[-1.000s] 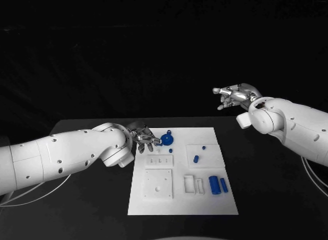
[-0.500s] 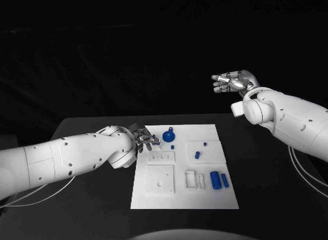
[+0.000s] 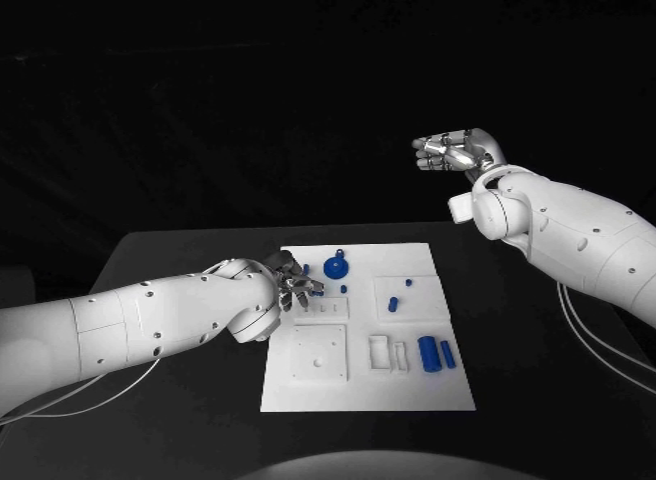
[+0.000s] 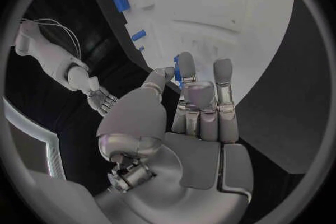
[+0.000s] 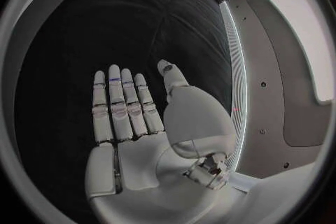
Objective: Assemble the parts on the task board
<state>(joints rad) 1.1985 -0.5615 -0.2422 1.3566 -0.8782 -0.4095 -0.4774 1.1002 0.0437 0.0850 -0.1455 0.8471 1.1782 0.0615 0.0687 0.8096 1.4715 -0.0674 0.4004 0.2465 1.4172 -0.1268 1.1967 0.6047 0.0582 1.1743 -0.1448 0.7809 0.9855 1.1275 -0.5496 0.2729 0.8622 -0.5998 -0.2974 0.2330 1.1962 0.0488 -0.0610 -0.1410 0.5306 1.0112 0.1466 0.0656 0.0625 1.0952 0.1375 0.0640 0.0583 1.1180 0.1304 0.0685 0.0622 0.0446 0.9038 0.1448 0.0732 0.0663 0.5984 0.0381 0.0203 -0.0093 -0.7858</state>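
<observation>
The white task board (image 3: 369, 395) lies in the middle of the table. A round blue part with a loop (image 3: 335, 268) sits near its far edge. Small blue parts (image 3: 393, 303) lie to the right of it, and two blue cylinders (image 3: 436, 354) stand near the right edge. My left hand (image 3: 292, 285) hovers over the board's left edge. In the left wrist view its thumb and a finger pinch a small blue part (image 4: 178, 69), and the other fingers (image 4: 223, 81) are bent. My right hand (image 3: 455, 152) is raised high behind the table, flat and holding nothing (image 5: 129, 109).
White blocks and recessed plates (image 3: 318, 362) sit on the near half of the board. Black table (image 3: 170, 390) shows on both sides of the board. My left forearm (image 3: 141, 320) lies across the table's left part.
The camera has shifted. My right hand has moved but stayed at about the same height. My left hand stays at the board's left edge, slightly nearer to me.
</observation>
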